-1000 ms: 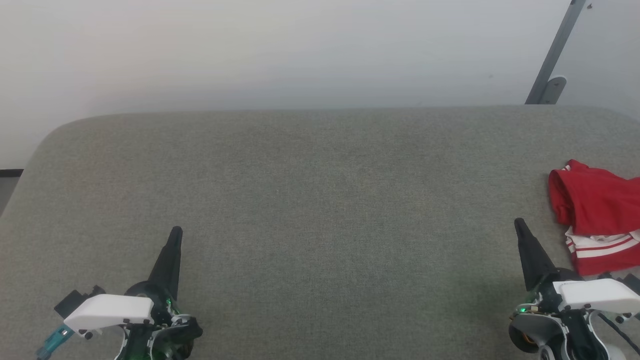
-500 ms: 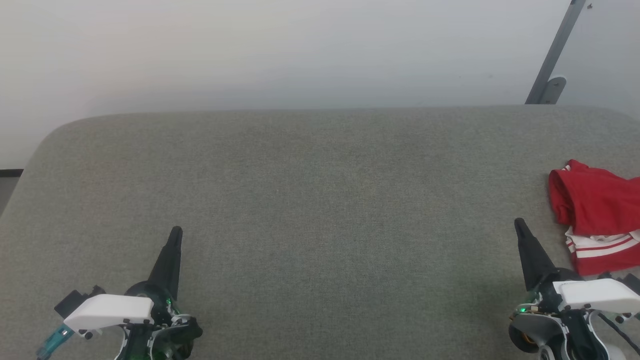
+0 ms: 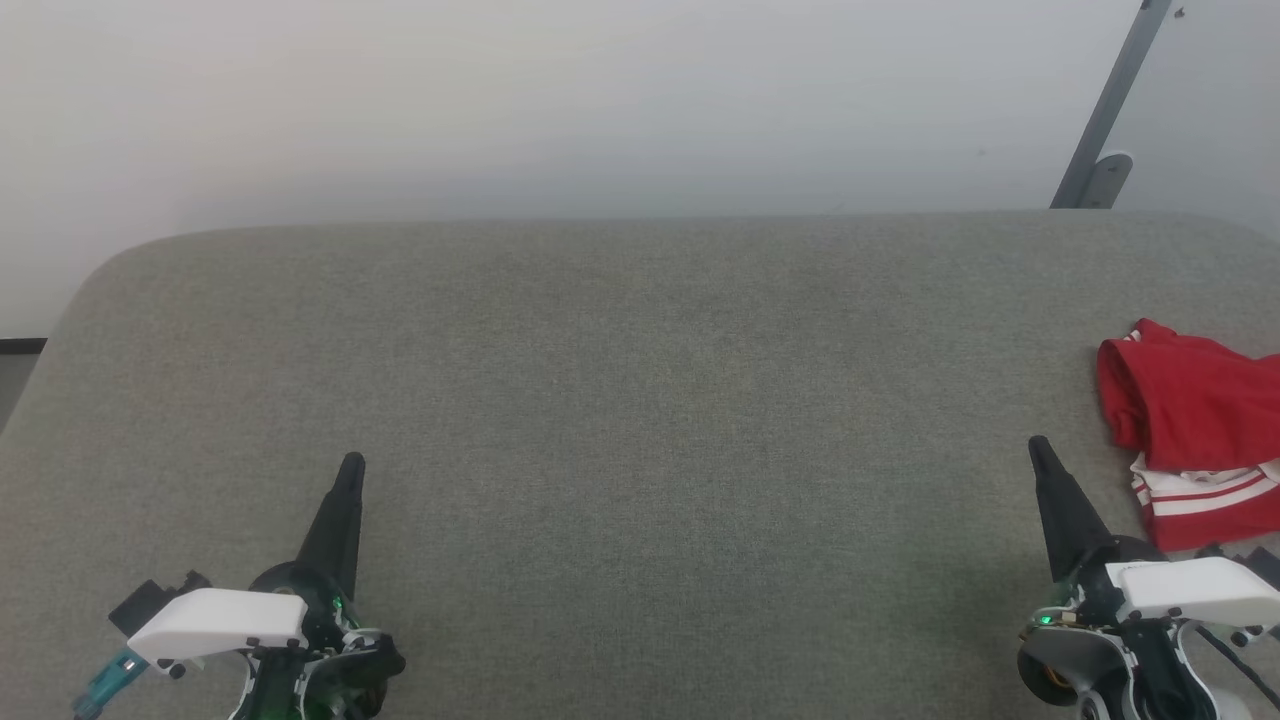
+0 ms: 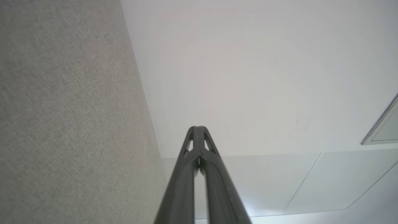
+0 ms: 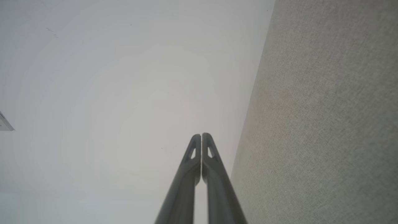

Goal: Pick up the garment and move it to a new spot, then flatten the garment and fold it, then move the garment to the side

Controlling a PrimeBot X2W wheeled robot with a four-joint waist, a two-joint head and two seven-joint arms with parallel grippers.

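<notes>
Your left tool point(image 3: 351, 466) and right tool point(image 3: 1038, 447) are both sitting clenched and empty, with the garment point(image 3: 1195, 415) lying folded at the frame's right edge.

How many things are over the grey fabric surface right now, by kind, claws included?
Bright red jersey-style fabric shirt with white striped trim: 1
Dark long-fingered claws: 2 (left claw, right claw, both shut)
Total: 3

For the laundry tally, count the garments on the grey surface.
1. The red shirt lies folded on the surface, right of the right claw; the head view's edge cuts it off, so more may be hidden.
</notes>
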